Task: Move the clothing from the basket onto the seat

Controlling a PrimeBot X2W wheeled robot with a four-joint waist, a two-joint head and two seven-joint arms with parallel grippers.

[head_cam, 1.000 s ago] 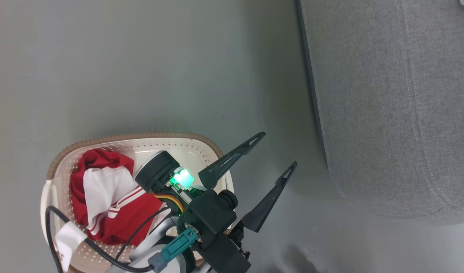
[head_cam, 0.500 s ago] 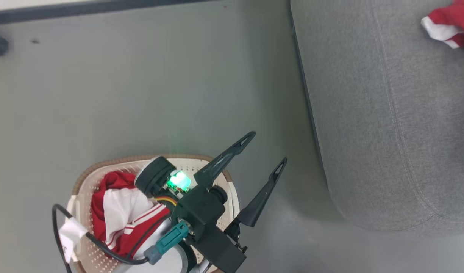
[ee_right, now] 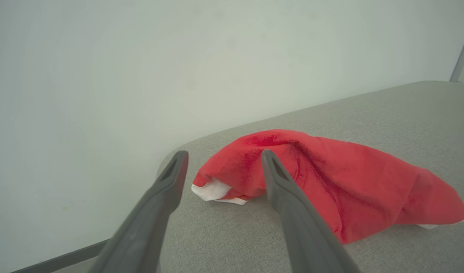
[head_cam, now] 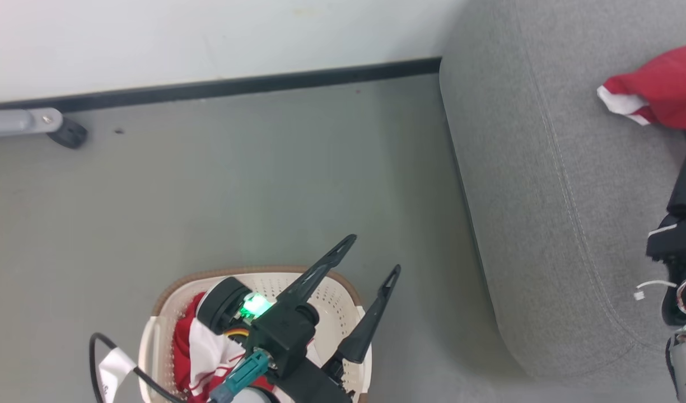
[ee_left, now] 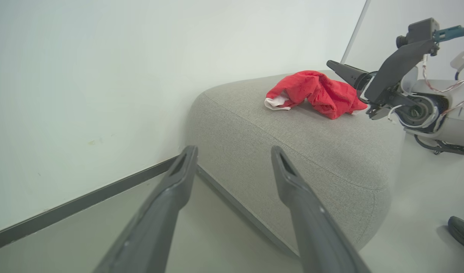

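Above the basket (head_cam: 334,310), at six o'clock in the head view, the left gripper (head_cam: 373,254) hangs with its two fingers spread wide and nothing between them, tips aimed toward one o'clock past the far rim; that pose reads as parked clear of the load rather than reaching in. Under its wrist the clothing (head_cam: 205,355) left in the basket, red with a white panel and thin stripes, lies bunched against the wall at seven o'clock, so there looks to be more to fetch. Across the bare floor (head_cam: 264,184), at three o'clock, the other arm stands over the seat (head_cam: 544,196). In its own wrist view the right gripper (ee_right: 224,153) is likewise wide and empty, its fingers framing the near end of a red garment (ee_right: 330,182); whether a finger brushes the cloth cannot be told. That garment lies heaped on the cushion top at two o'clock in the head view, well in from the rounded edge, probably so that it cannot slide off
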